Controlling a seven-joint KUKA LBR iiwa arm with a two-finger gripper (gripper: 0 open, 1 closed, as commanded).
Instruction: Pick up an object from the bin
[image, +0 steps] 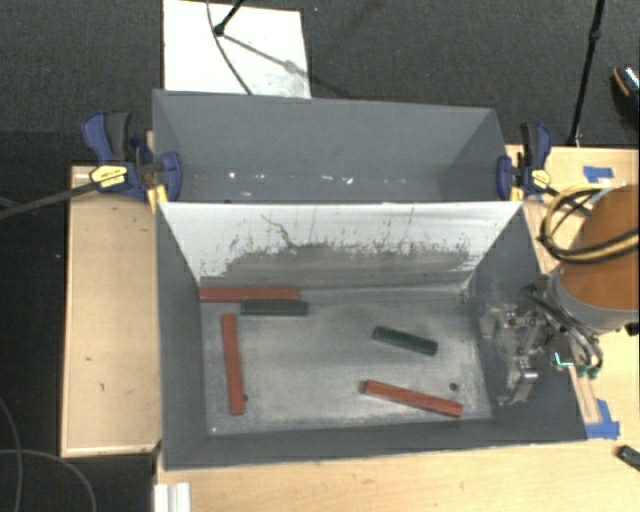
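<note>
Red bar (412, 398), long, thin, slanted, nearest end effector (513, 385)

On my screen the arm's wrist shows at about three o'clock as a rounded orange cover (612, 245), smooth and dome-like, with a dull grey ring (590, 305) round its lower edge. Thick black cables (562, 215) curl in loops off the cover's ten o'clock side. At the cover's eight o'clock is the silvery metal gripper (517, 385), a cluster of bare brackets and small fittings. At the gripper's two o'clock I see a tiny teal-green spot (560, 360) among thin dark wires.
</note>
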